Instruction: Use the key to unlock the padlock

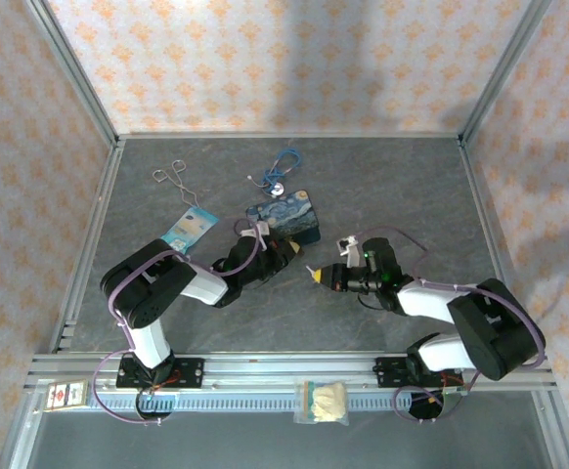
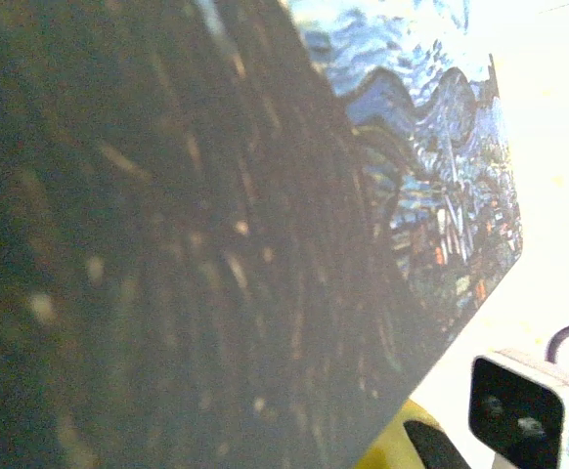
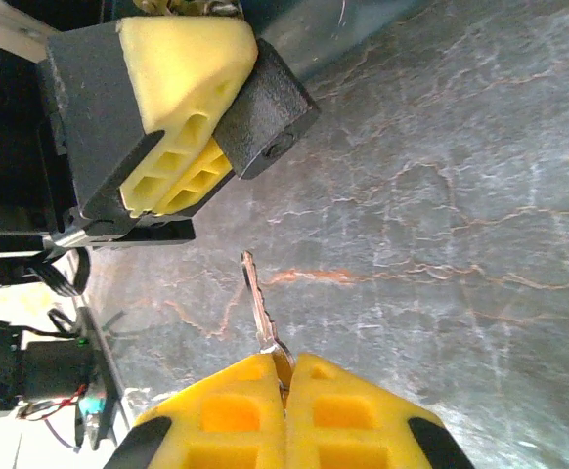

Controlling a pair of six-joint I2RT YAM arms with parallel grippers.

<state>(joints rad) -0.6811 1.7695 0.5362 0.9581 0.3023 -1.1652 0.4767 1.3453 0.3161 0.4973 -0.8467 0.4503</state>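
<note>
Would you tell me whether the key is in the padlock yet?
Out. In the right wrist view the key juts from the shut right pincer, its tip short of the padlock.

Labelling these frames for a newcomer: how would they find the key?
Find the right gripper, pointing left above the grey table. The key sticks out of its shut yellow jaws: a thin silver blade, unlike the chunky dark padlock facing it.

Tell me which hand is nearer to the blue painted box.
Left. The left hand is right beside the near edge of the blue box. The right hand, pinching the key, is apart, off its near-right corner.
</note>
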